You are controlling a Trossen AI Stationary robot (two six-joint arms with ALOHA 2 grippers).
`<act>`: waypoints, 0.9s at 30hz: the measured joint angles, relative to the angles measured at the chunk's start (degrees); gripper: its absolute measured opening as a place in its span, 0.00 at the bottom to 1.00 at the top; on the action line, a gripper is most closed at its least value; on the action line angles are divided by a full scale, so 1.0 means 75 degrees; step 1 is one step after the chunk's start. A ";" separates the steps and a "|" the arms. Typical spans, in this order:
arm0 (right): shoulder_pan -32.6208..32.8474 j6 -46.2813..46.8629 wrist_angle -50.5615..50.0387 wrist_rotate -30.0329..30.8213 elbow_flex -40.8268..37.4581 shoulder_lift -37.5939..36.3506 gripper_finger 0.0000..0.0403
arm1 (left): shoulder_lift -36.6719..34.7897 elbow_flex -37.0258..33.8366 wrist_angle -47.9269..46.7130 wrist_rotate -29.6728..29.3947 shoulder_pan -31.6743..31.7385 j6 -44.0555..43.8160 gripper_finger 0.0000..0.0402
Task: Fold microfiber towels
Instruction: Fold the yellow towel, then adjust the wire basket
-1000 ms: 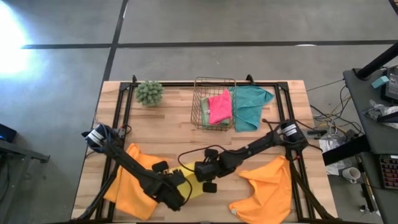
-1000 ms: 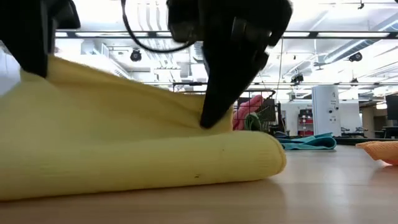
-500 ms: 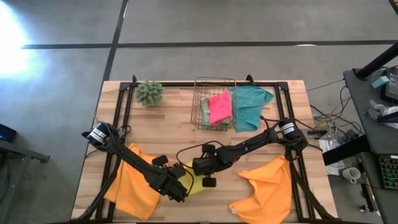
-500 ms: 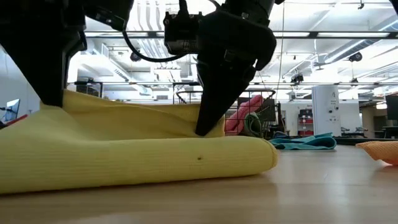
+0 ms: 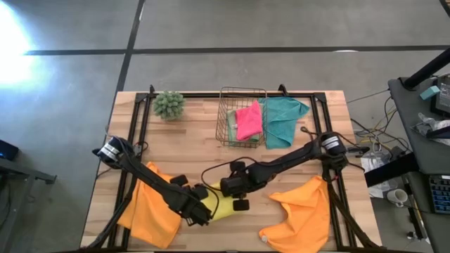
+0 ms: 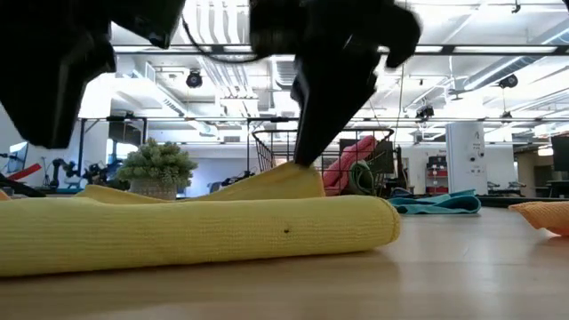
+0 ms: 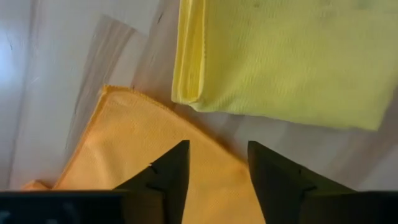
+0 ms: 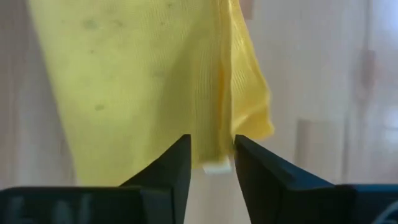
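Yellow towel [image 6: 196, 233], folded flat rectangle, finely ribbed microfiber, rounded fold edge

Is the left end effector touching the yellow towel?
Apart. The left wrist view shows the left end effector open, its fingers clear of the yellow towel, with orange towel between them.

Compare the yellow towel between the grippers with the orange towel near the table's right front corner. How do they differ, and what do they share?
The yellow towel is folded flat with a doubled edge; the orange towel lies rumpled, unfolded. The yellow towel covers less table than the orange towel. Both are plain cloths resting on the wooden table.
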 joint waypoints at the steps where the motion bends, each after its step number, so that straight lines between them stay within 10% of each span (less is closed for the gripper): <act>1: 0.0000 -0.0044 -0.0157 0.0000 0.0000 -0.0135 0.30 | -0.0075 0.0000 -0.0007 0.0006 0.0000 0.0018 0.38; 16: 0.0253 -0.0703 -0.2220 0.0000 -0.0147 -0.2086 0.29 | -0.0439 0.0775 0.1154 -0.0813 -0.0822 0.0108 0.40; 27: 0.0894 0.0125 -0.1520 0.0021 -0.2153 -0.4155 0.24 | -0.0436 0.0836 0.1735 -0.1061 -0.1122 0.0465 0.40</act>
